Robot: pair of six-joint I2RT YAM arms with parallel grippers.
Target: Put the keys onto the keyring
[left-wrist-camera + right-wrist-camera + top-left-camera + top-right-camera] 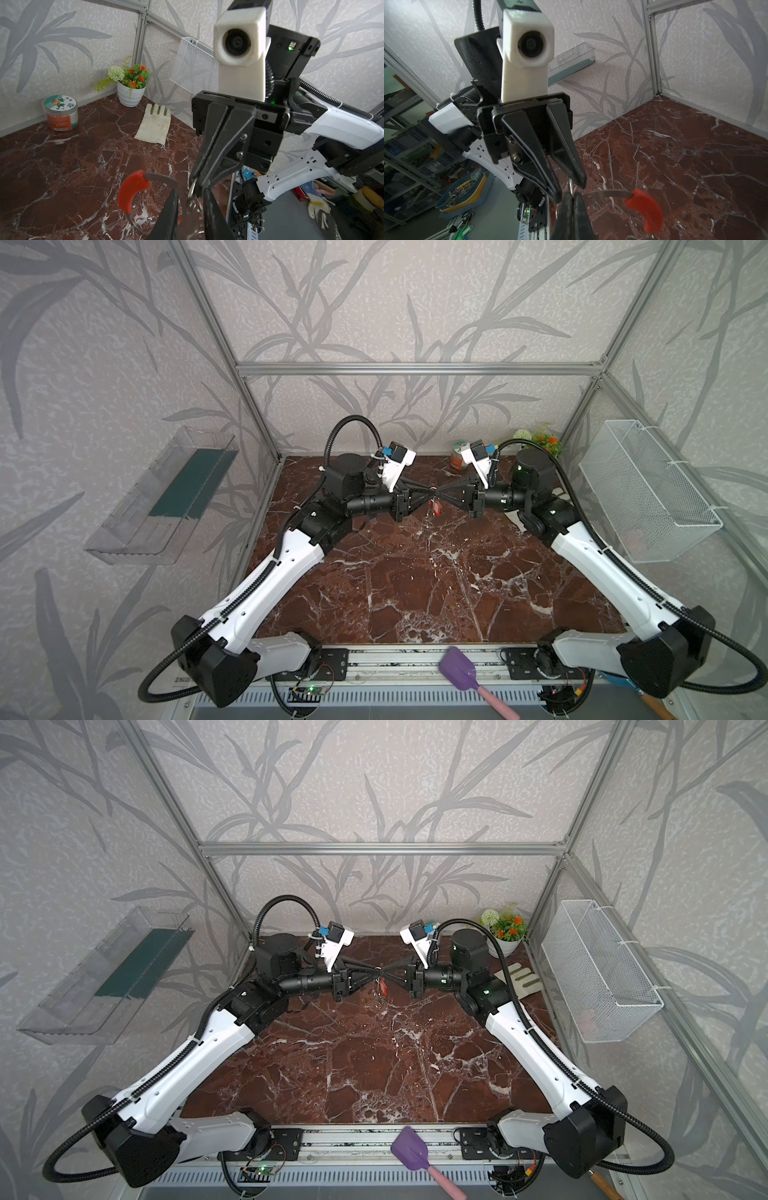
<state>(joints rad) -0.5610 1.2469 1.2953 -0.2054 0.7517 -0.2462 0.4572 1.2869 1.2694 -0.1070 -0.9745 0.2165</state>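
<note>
Red-brown marble tabletop (415, 580) sits inside a metal-framed enclosure with grey leaf-pattern walls. Both arms are raised above the middle of the tabletop and meet tip to tip.

Right gripper (198, 184): the fingers are pressed together and pinch the tiny metal ring of the key tag (436, 509). In both top views the tag hangs just below the meeting tips.

Left gripper (569, 190): the fingers (529, 149) stand apart, with a visible gap at the tips.

Keyring (609, 193): it is off the tabletop. Its thin grey band runs up to the tips of both grippers, and its red section (645, 209) curves away from them. The right gripper carries the band.

Other items: a jar (60, 113), a flower pot (131, 93) and a glove (154, 124) lie near the rear right corner. A wire basket (648, 493) hangs on the right wall and a clear shelf (162, 497) on the left wall. A purple spatula (457, 670) rests on the front rail.
</note>
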